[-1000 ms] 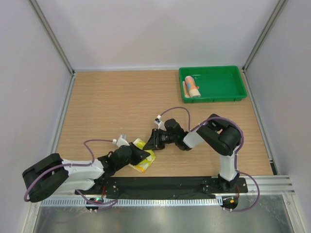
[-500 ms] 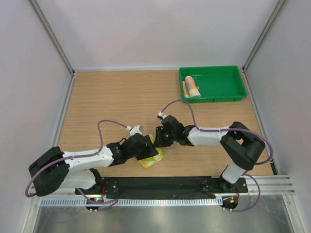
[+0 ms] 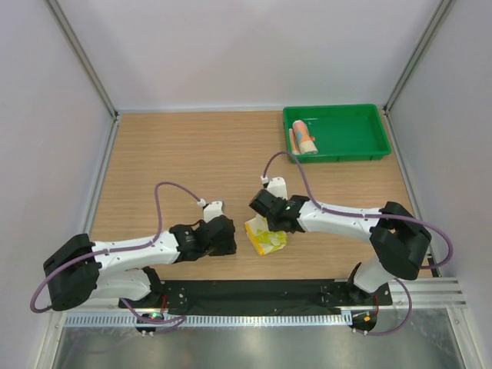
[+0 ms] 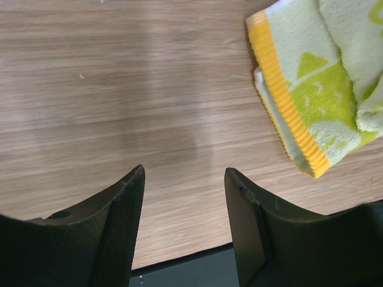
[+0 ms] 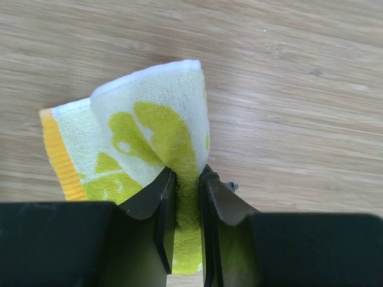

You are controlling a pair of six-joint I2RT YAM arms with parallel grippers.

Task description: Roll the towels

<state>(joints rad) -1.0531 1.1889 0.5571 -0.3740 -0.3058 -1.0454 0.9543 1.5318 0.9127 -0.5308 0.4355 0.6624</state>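
Observation:
The yellow towel [image 3: 265, 237] with its white-green pattern lies bunched on the wooden table near the front middle. My right gripper [image 3: 268, 216] is shut on a raised fold of it [image 5: 161, 128]. My left gripper [image 3: 231, 242] is open and empty just left of the towel, over bare wood; the towel's orange-edged corner [image 4: 299, 95] shows at the upper right of the left wrist view. The light blue towel [image 3: 304, 136] with its orange-pink side lies as a short roll in the green tray [image 3: 350, 142].
The green tray stands at the back right. A black base rail [image 3: 261, 292] runs along the table's near edge, close below the towel. Grey walls enclose the table on three sides.
My left gripper has let go of the yellow towel and drawn back left. My right gripper has carried the towel a little to the right, lifting a fold.

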